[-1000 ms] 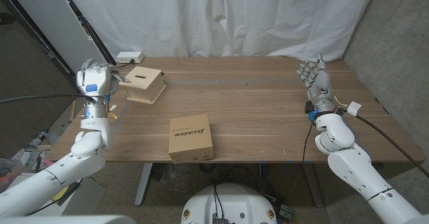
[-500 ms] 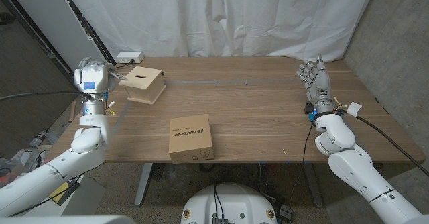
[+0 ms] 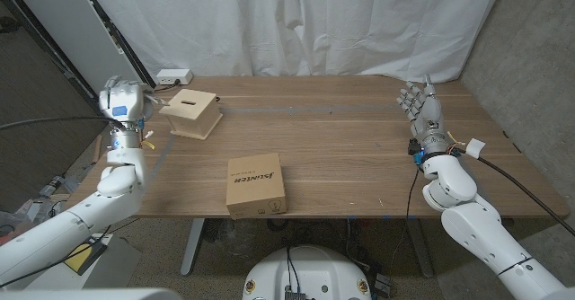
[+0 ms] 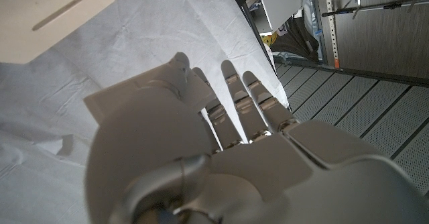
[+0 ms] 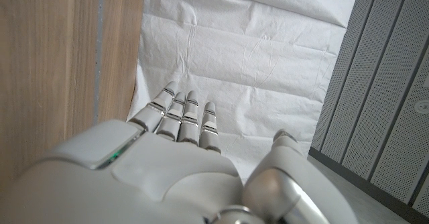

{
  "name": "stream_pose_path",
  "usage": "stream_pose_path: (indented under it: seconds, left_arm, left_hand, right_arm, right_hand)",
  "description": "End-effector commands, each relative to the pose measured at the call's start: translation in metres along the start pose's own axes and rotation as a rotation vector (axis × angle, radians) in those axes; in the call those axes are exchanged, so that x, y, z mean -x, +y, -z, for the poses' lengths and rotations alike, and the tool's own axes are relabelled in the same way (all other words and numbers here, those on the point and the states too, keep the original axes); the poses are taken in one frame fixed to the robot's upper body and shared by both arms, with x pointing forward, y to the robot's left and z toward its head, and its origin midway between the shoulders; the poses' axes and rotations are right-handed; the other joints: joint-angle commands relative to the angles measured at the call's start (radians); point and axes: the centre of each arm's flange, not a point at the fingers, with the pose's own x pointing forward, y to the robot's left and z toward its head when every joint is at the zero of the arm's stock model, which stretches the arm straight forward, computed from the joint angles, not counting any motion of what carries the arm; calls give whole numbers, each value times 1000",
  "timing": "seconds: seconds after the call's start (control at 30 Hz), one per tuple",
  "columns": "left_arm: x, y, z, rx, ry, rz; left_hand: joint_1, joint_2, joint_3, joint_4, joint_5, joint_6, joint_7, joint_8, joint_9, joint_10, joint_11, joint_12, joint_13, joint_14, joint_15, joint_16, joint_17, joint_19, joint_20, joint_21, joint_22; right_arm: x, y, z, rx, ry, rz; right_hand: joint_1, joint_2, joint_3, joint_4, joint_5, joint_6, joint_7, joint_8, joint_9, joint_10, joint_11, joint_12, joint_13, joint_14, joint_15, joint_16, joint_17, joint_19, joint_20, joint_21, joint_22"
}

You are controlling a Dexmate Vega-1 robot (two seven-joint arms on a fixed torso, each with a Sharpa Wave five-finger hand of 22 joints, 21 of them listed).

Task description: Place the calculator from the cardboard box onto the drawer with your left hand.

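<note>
Step in hand: carrying the calculator to the drawer. The calculator is held in the left hand.

Left hand [image 3: 123, 102]: up in the air off the table's [image 3: 359, 147] left edge, well to the left of the cardboard box [image 3: 256, 185] and farther back than it. In the left wrist view its fingers [image 4: 231, 93] are stretched out and a little apart, with a flat grey object between them and the thumb. Holding the calculator.

Drawer [image 3: 194, 112]: a small pale wooden unit with a slot in its top. It stands behind and left of the cardboard box, just beside my left hand. Its top is bare, so the placing is still to do.

Cardboard box: at the table's near edge, about the middle, printed top upward. From the head view the top looks closed.

Calculator: I can see it in the left wrist view. Going by the task, I judge it to be the flat object held in my left fingers.

Right hand [image 3: 420, 102]: far to the right of the cardboard box, near the table's right edge. It is raised with fingers pointing up, spread and empty. It has no part in this task.

Next move, as I judge it: bring the left hand right, over the drawer, then put the calculator on its top.
</note>
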Motion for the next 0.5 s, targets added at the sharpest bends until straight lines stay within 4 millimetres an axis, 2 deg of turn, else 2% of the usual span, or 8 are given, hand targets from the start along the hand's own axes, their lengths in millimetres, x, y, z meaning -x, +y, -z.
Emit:
stream_pose_path:
  seconds: [0.03,0.5]
  left_arm:
    - [-13,-13,-14,12,-25,29]
    - [-18,-38,-30,36,-47,85]
  left_hand:
    - [-6,-8,7,-1,6,134,130,-1,5,7,3,-4,2,9,-138,-3,-1,7,-95,1,4]
    - [-8,-11,12,0,6,134,127,-4,5,4,3,-5,2,8,-138,-3,-1,4,-93,0,4]
  right_arm:
    - [4,1,-1,3,7,3]
    - [11,3,-5,20,24,14]
  right_hand:
    - [-2,4,0,-7,4,9,2,2,5,4,-3,1,3,11,1,-4,2,8,-1,-4,3]
    - [-1,5,0,-8,4,9,1,2,5,5,-2,1,3,12,1,-3,2,8,-1,-4,3]
